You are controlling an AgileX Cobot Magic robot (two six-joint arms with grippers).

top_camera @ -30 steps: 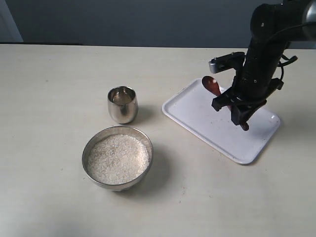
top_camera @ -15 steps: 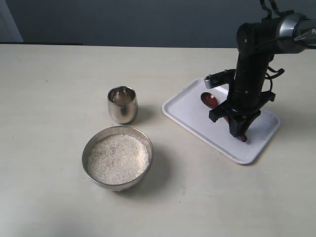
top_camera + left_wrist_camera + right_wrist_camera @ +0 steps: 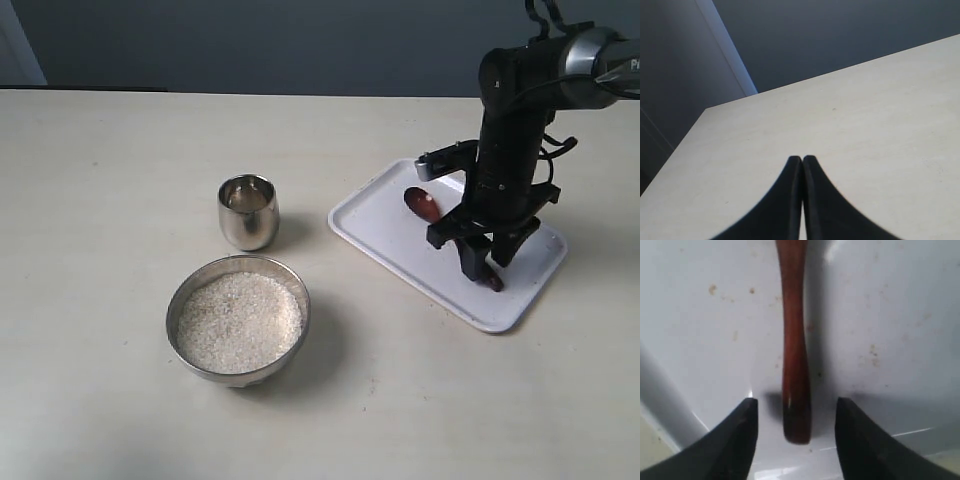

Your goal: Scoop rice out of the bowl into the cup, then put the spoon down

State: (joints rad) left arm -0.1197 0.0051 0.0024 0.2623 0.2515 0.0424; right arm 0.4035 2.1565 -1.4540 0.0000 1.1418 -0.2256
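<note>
The reddish-brown wooden spoon lies on the white tray, its head toward the tray's far-left corner. My right gripper stands open over the end of the spoon's handle, one finger on each side and neither touching it. The steel bowl of white rice sits at the front left. The small steel cup stands just behind the bowl. My left gripper is shut on nothing above bare table and does not show in the exterior view.
The white tray carries small brown specks. The beige table runs back to a dark wall. In the left wrist view the table's edge and corner show.
My right gripper came down with the spoon onto the tray, then opened and let it go. The spoon now rests flat on the tray.
</note>
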